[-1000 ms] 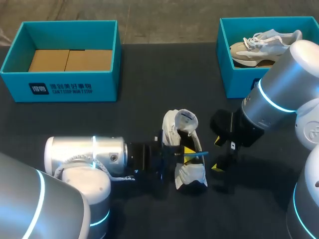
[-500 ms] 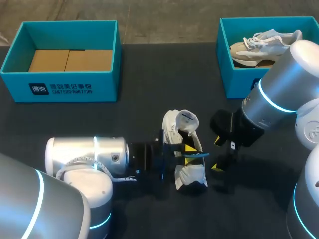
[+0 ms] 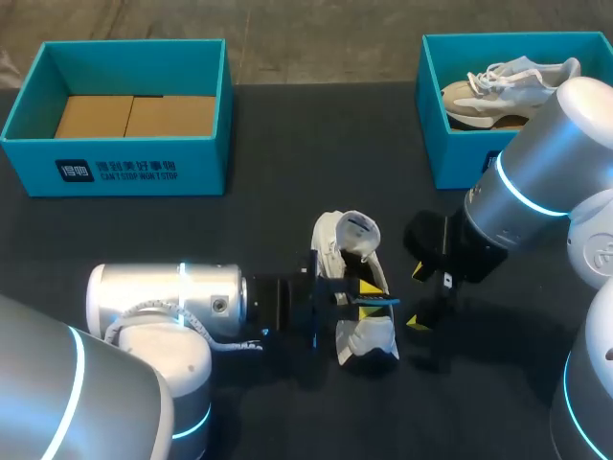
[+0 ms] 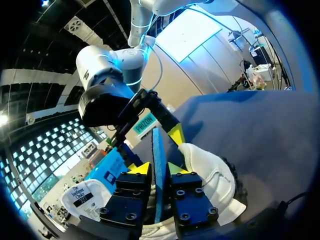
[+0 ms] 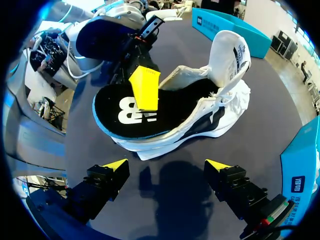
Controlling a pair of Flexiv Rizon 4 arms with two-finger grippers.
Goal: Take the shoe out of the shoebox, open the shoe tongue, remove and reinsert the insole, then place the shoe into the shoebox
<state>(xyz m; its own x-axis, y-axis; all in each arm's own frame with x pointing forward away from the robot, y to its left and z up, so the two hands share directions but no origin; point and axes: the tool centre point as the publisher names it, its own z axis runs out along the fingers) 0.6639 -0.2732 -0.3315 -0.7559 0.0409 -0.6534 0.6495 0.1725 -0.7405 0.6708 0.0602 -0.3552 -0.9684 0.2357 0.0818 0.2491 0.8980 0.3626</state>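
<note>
The left arm (image 3: pixel 163 297) lies low along the near desk (image 3: pixel 259 201). The left fingers (image 4: pixel 141 168) are clamped on the insole (image 4: pixel 158 145), which stands on edge at the white shoe (image 3: pixel 369 337) mid-desk. The right fingers (image 5: pixel 116 165) stand apart just right of the shoe, touching nothing. Shoeboxes sit far left (image 3: pixel 115 172) and far right (image 3: pixel 431 144), with open desk between them.
</note>
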